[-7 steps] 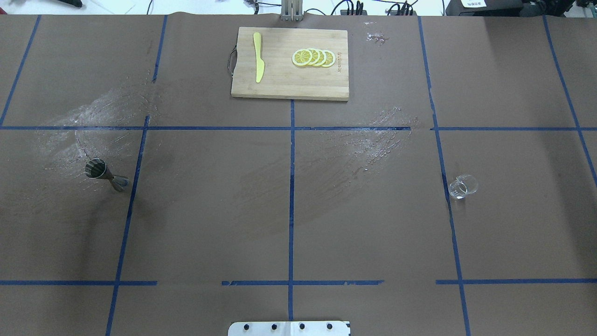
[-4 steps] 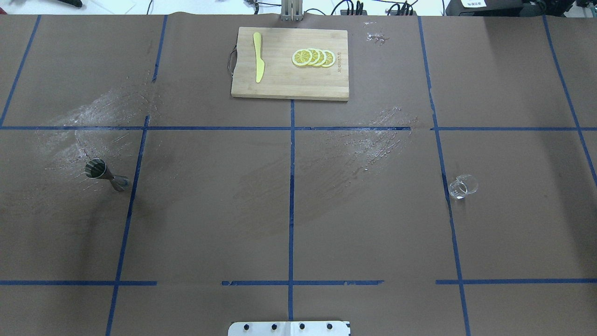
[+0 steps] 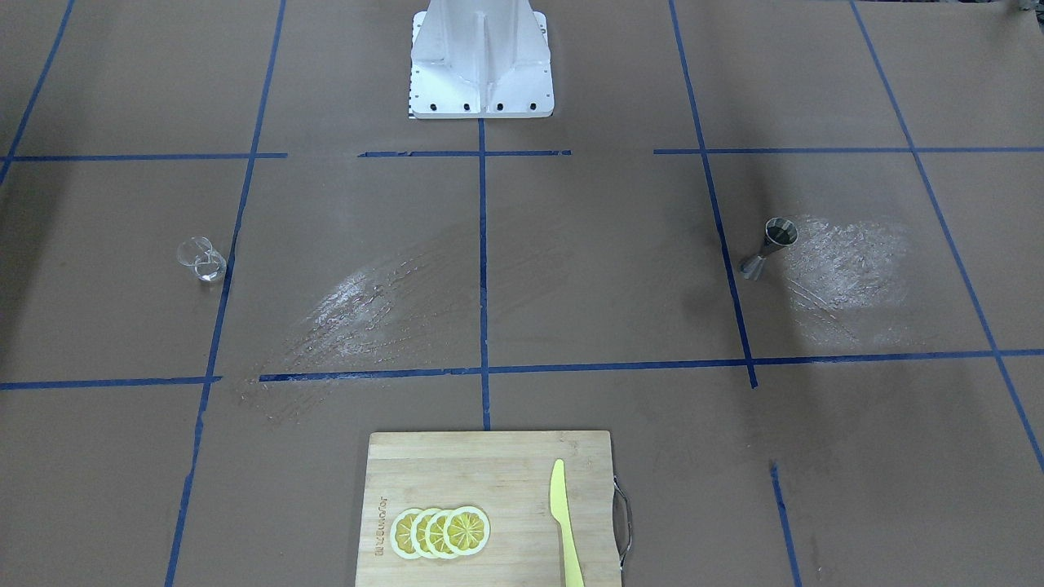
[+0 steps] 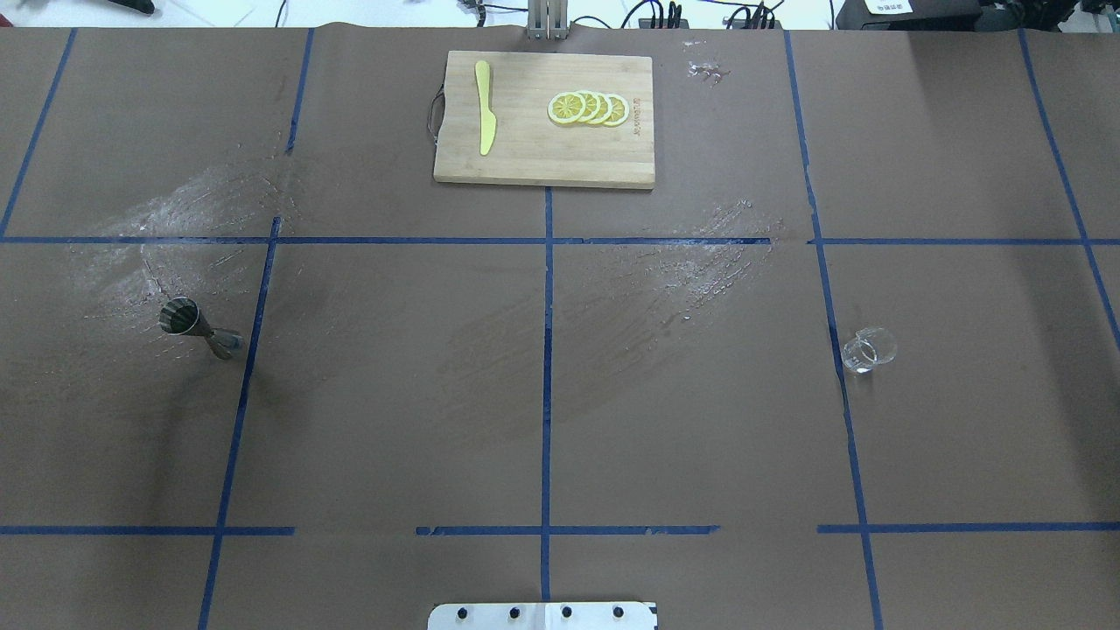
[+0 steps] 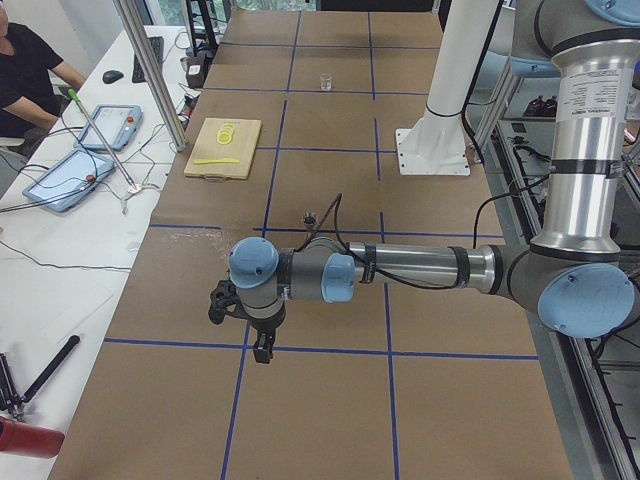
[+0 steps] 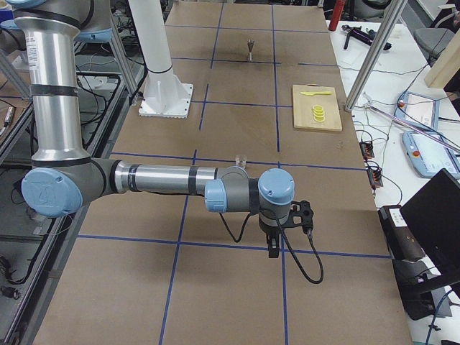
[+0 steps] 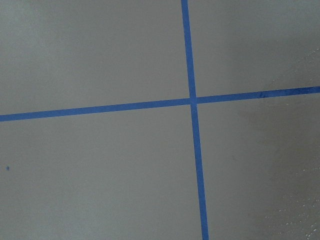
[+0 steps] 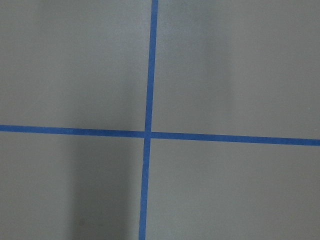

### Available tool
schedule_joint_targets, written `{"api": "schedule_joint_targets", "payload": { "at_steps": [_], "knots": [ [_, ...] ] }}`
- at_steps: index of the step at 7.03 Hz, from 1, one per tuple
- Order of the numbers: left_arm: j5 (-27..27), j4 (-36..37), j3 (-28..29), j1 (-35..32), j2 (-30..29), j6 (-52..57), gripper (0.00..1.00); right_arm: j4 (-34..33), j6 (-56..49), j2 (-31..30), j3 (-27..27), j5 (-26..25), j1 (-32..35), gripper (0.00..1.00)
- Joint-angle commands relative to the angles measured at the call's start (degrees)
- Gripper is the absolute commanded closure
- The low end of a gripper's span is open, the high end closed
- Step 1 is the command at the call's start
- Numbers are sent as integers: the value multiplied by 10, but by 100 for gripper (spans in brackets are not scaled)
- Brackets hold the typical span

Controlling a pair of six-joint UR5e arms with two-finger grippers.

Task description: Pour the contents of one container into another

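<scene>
The small clear glass (image 4: 868, 349) stands upright on the brown paper at the table's right, also seen in the front view (image 3: 201, 259). The steel jigger (image 4: 199, 327) stands upright at the table's left, beside a white smear (image 3: 770, 246). Neither gripper shows in the overhead or front views. In the left side view my left gripper (image 5: 262, 345) hangs over the paper nearer the table end than the jigger (image 5: 309, 216). In the right side view my right gripper (image 6: 273, 248) hangs nearer the end than the glass (image 6: 241, 162). I cannot tell whether either is open or shut. Both wrist views show only paper and blue tape.
A wooden cutting board (image 4: 525, 149) with lemon slices (image 4: 588, 108) and a yellow knife (image 4: 484, 107) lies at the table's far middle. The white robot base (image 3: 481, 73) stands at the near edge. An operator (image 5: 30, 70) and tablets (image 5: 70, 175) sit beyond the far edge.
</scene>
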Motion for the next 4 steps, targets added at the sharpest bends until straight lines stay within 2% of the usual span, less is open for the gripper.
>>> {"api": "schedule_joint_targets", "payload": {
  "at_steps": [1, 4],
  "knots": [
    [0, -1, 0, 0, 0, 0, 0, 1, 0, -2, 0, 0, 0, 0],
    [0, -7, 0, 0, 0, -1, 0, 4, 0, -3, 0, 0, 0, 0]
  ]
}}
